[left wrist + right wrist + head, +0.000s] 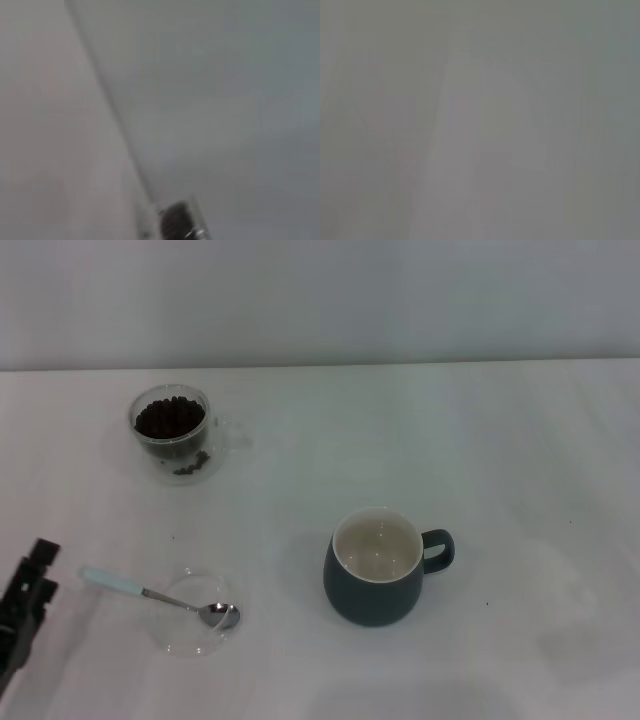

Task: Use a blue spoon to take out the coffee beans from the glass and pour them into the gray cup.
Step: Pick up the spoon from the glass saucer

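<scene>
The left gripper (25,595) shows only as a dark part at the near left edge of the head view, low over the white table (520,470); whether its jaws are wide or narrow cannot be told, and they hold nothing that can be seen. Just to the right of it lies the blue spoon (160,596), its pale handle end pointing toward the gripper and its shiny bowl resting farther away in a flat clear dish (192,613). The spoon is apart from the gripper, not touched by it. Beyond the gripper, farther from the robot and a little to the right, stands the glass (175,435), upright and filled with coffee beans (168,418); a few beans sit low between its walls. The left wrist view catches a blurred edge of the same glass (181,222) and its dark beans. The gray cup (378,568) stands upright well to the right of the gripper, past the dish, its cream inside bare and its loop handle turned away to the right. The right gripper appears in no view; the right wrist view is only a grey blur.
</scene>
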`<state>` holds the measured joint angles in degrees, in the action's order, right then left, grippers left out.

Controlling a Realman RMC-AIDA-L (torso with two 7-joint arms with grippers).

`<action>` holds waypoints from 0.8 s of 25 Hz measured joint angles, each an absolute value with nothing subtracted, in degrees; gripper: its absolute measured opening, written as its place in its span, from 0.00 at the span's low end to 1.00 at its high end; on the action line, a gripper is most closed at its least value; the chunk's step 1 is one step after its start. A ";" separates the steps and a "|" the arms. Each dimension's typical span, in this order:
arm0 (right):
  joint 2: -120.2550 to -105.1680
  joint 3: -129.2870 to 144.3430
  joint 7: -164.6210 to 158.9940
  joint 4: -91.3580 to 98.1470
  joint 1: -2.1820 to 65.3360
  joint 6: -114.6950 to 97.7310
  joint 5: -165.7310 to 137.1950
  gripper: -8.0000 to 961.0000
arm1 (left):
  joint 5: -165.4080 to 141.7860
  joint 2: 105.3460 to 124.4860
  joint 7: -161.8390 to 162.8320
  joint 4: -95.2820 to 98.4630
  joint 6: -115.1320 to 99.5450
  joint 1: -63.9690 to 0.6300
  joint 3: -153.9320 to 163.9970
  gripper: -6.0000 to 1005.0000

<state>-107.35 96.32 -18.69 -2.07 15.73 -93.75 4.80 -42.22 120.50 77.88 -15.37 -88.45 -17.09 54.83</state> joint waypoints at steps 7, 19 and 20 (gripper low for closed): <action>-107.51 96.32 -17.99 -2.07 15.71 -92.68 5.07 0.61 | -42.87 120.66 77.97 -15.89 -84.29 -17.80 54.50 0.88; -107.92 96.32 -17.80 -2.11 15.53 -92.82 5.11 0.61 | -46.74 120.59 77.53 -15.29 -80.87 -20.63 54.42 0.88; -108.00 96.32 -17.79 -2.11 15.42 -92.83 5.11 0.61 | -46.84 120.54 77.24 -15.25 -80.84 -20.79 54.47 0.88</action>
<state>-108.00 96.32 -17.80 -2.11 15.42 -92.83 5.11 -46.84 120.54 77.24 -15.25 -80.84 -20.79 54.47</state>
